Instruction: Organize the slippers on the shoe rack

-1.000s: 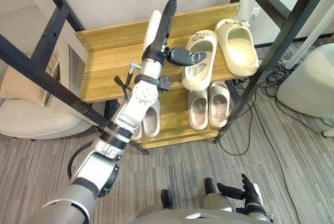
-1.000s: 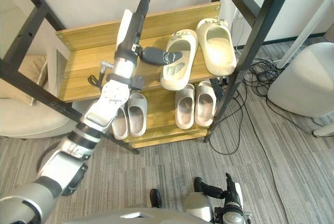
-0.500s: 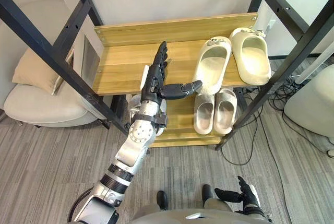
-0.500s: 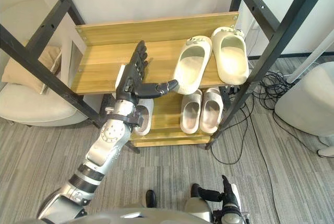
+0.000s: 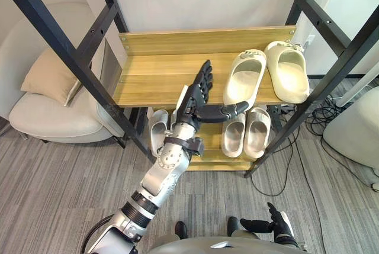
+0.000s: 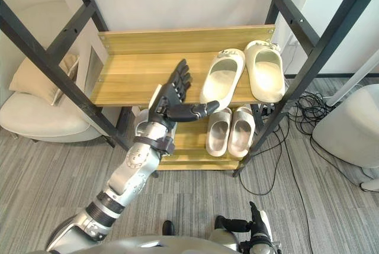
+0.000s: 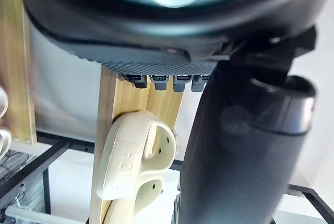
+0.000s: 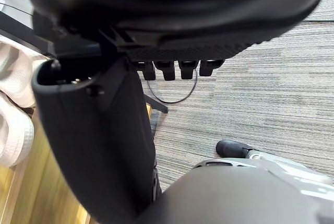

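**Left hand flat before the upper shelf, holding nothing**

Light wooden shoe rack with black metal frame (image 5: 154, 79), two shelves. Pair of cream rubber slippers (image 5: 244, 77) at the 3 o'clock end of the upper shelf, toes to 12, heels at the front edge. The 9 o'clock one sits skewed, toe swung toward 1, and the toes lie just beside each other. Bare wood runs from there to the 9 o'clock end.

Lower shelf: pair of grey-beige slippers (image 5: 235, 135) side by side under the cream pair. Pair of white slippers (image 5: 156, 137) toward 9, partly behind the arm.

Left hand (image 5: 192, 101) is up in front of the upper shelf's front edge. Its fingers (image 5: 204, 76) are straight and pressed together, pointing to 1. Thumb out to 3, tip just below the skewed slipper's heel; cannot tell if it touches.

Right hand (image 5: 279, 227) low at 5 o'clock over grey striped carpet (image 5: 59, 195), fingers loosely spread, nothing in them.

Cream armchair with tan cushion (image 5: 50, 79) at 9, near the rack.
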